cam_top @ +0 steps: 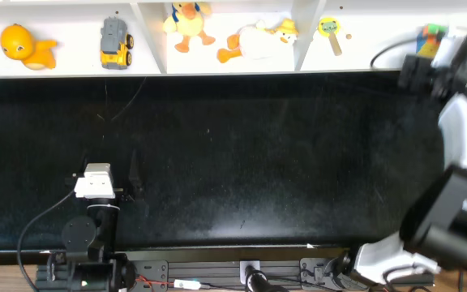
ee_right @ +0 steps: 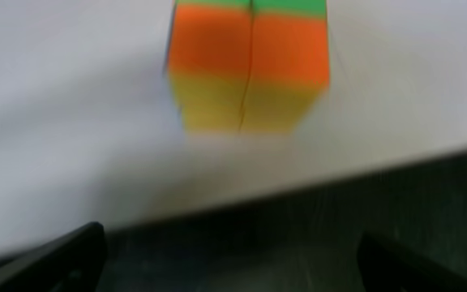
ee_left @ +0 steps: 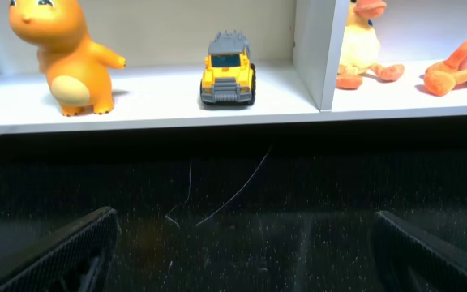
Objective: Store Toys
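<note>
A black work surface (cam_top: 258, 162) spreads wide, faintly dusty and marked by thin pale scratches (ee_left: 233, 191), while along its near edge runs a dark slotted rail (cam_top: 209, 266) with a small white connector (cam_top: 186, 284) lying on it.

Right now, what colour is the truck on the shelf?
Truck: yellow and grey; left wrist view.
</note>
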You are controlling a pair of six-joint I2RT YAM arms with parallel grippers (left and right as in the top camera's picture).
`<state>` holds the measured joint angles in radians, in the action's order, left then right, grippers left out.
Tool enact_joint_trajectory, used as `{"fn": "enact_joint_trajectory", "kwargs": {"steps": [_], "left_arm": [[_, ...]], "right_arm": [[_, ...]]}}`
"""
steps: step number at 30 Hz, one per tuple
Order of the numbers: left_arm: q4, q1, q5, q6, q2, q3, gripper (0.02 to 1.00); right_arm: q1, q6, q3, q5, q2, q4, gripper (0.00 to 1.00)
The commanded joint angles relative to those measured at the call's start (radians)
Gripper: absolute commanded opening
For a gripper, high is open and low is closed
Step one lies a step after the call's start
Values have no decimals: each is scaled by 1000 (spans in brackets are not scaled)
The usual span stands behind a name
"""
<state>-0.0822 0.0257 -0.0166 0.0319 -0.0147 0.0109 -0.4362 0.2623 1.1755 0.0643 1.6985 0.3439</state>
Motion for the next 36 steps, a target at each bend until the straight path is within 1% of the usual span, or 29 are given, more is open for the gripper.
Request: {"fn": "enact_joint_trajectory", "kwargs": {"steps": [1, 3, 5, 8, 10, 12, 14, 18, 20, 22, 25, 34, 36], "left_arm": [[-2, -4, 11, -6, 12, -3, 998], [-2, -4, 11, -6, 12, -3, 998], [-2, -4, 11, -6, 12, -3, 998], [-2, -4, 11, -6, 12, -3, 998], [-2, -4, 11, -6, 12, -3, 998], [-2, -4, 11, -6, 12, -3, 998], [-2, -4, 11, -6, 12, -3, 998], [-2, -4, 11, -6, 12, -3, 998], [-2, -4, 11, -6, 12, -3, 998], [-2, -4, 11, -6, 12, -3, 998], [-2, -4, 11, -6, 12, -3, 998], [-2, -4, 11, -6, 12, -3, 998], [-2, -4, 11, -6, 12, -3, 998]], "right_arm": [[-4, -32, -273, -28, -226, -99, 996], [18, -70, -421, -47, -319, -174, 996], [67, -91, -561, -76, -421, -252, 993], [187, -140, -742, -154, -585, -349, 996], [280, -147, -831, -190, -690, -361, 998], [357, -153, -903, -196, -789, -357, 996], [404, -166, -968, -192, -898, -354, 996], [427, -157, -1078, -180, -1108, -357, 998], [427, -131, -1127, -158, -1213, -355, 996], [435, -107, -1170, -153, -1310, -356, 996], [454, -89, -1172, -135, -1436, -268, 998], [423, -75, -1172, -134, -1692, -273, 996], [419, -64, -1172, -139, -1696, -271, 996]]}}
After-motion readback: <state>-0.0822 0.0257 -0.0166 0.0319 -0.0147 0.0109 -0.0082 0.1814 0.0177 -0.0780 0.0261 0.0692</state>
